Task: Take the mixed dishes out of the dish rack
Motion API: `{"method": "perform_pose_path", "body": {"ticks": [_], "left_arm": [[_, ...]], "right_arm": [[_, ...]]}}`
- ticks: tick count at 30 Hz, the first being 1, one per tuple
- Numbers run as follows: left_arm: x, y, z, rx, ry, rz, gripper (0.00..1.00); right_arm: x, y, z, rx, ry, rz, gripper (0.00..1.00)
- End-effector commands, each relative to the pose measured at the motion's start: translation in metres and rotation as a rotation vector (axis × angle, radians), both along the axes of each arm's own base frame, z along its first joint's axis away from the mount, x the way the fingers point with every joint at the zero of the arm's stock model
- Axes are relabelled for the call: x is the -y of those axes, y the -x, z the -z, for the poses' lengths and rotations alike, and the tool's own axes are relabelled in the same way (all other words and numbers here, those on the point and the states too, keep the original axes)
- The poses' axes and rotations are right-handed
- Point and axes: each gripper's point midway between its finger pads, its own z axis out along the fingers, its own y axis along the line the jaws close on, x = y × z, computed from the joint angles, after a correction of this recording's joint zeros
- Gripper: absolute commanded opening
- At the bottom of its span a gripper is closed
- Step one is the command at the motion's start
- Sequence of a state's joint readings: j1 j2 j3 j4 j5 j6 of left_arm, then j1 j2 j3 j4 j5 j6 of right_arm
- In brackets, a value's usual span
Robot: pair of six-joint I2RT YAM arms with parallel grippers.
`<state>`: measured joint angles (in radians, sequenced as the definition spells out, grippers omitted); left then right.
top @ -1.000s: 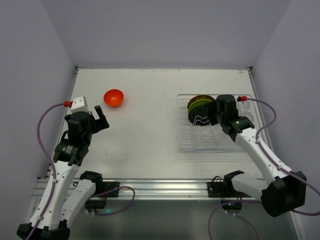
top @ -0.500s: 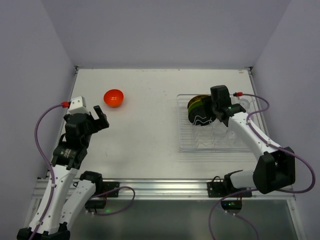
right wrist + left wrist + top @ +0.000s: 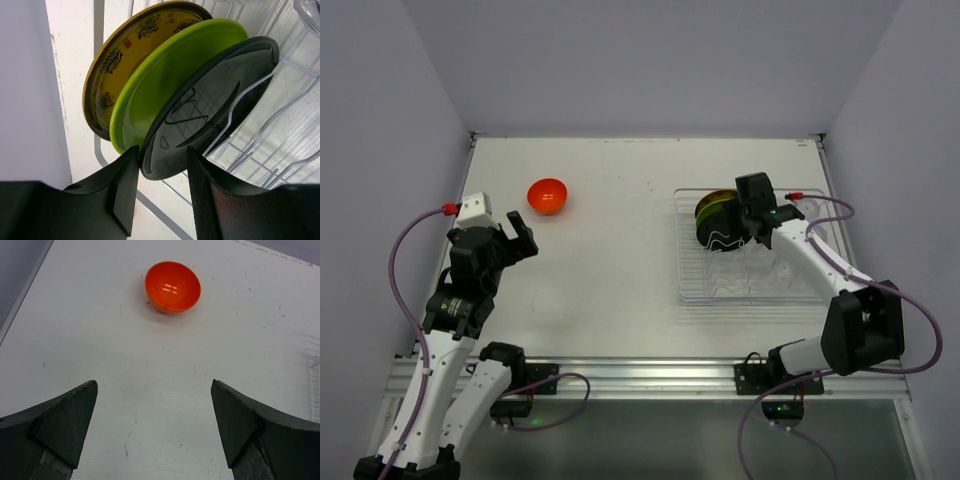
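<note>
Three small plates stand on edge in the dish rack (image 3: 684,292): patterned yellow-brown (image 3: 125,55), lime green (image 3: 165,75) and black (image 3: 215,100). My right gripper (image 3: 162,155) straddles the black plate's lower rim, jaws open; one finger touches the rim between black and green, while a gap separates the other from the plate's face. From above, the right gripper (image 3: 748,212) sits beside the plates (image 3: 718,228) at the rack's far end. The orange-red bowl (image 3: 172,286) sits upright on the table (image 3: 548,195). My left gripper (image 3: 154,386) hovers wide open, short of the bowl.
White wire dividers (image 3: 260,145) run under and beside the plates. The rim of a clear cup (image 3: 309,12) shows at the rack's far right. The table's left edge (image 3: 20,295) runs well to the left of the bowl. Grey walls enclose the table.
My right arm has swung its gripper in toward the plates at the rack's far end, and its jaws have narrowed around the black plate. The left arm has hardly moved.
</note>
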<state>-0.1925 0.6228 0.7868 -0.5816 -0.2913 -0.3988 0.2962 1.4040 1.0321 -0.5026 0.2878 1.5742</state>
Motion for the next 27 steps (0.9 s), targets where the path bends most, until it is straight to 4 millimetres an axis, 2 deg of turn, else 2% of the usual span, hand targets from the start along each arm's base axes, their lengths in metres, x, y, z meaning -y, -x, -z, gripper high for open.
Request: {"method": "perform_pose_path", "body": {"ticks": [1,5,16,21,23,27], "left_arm": [[0.002,-0.006,-0.004,0.035,-0.02,0.023,1.0],[0.002,-0.005,-0.006,0.041,-0.019,0.023,1.0],[0.002,-0.005,-0.005,0.04,-0.019,0.023,1.0],[0.003,-0.005,-0.005,0.041,-0.018,0.026,1.0],[0.003,-0.005,-0.005,0.04,-0.018,0.027,1.0],[0.003,-0.005,-0.005,0.038,-0.018,0.027,1.0]], "right_arm": [[0.013,-0.01,-0.005,0.01,0.034,0.082,0.44],[0.014,-0.009,0.001,-0.03,0.033,0.098,0.4],[0.016,-0.013,0.002,-0.041,0.009,0.121,0.36],[0.018,-0.011,-0.001,-0.034,0.009,0.118,0.28],[0.018,-0.011,-0.003,-0.027,0.01,0.115,0.17],[0.018,-0.007,-0.008,-0.015,0.0,0.115,0.15]]}}
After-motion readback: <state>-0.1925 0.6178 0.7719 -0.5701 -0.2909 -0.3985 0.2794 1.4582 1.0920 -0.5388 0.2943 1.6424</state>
